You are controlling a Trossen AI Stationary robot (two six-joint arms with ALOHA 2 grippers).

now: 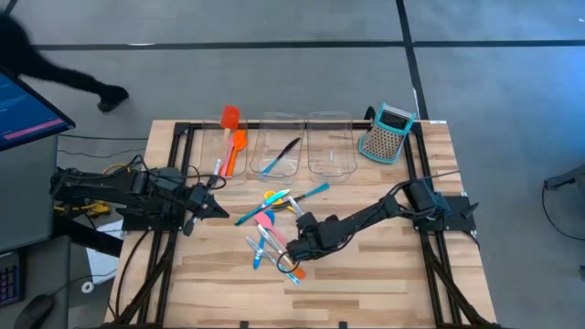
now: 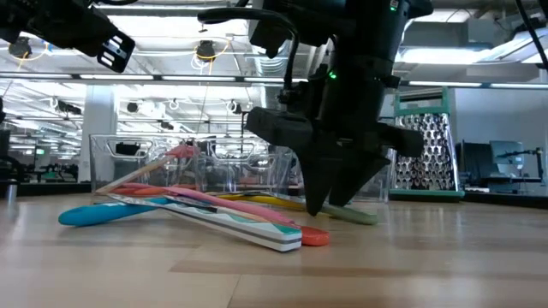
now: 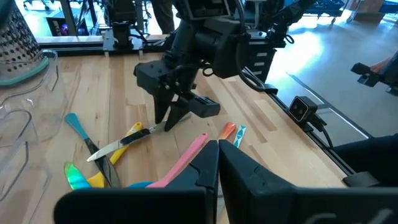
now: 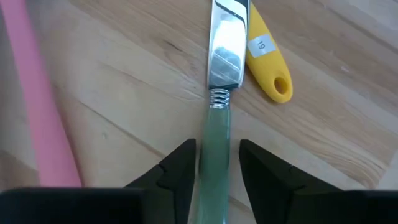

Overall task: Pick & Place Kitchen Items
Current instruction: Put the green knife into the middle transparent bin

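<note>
Right pincer (image 4: 214,163) astride green-handled knife (image 4: 217,143)

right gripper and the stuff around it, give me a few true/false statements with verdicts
1. The right gripper has its fingers either side of a green-handled knife. True.
2. A yellow handle lies beside the knife's metal blade. True.
3. The box grater stands inside a clear bin. False: it stands on the table beside the bins.
4. The left gripper is wide open. False: it is shut, waiting left of the pile.
5. The orange spatula lies in the loose pile mid-table. False: it lies at the far edge, next to the red spatula.
</note>
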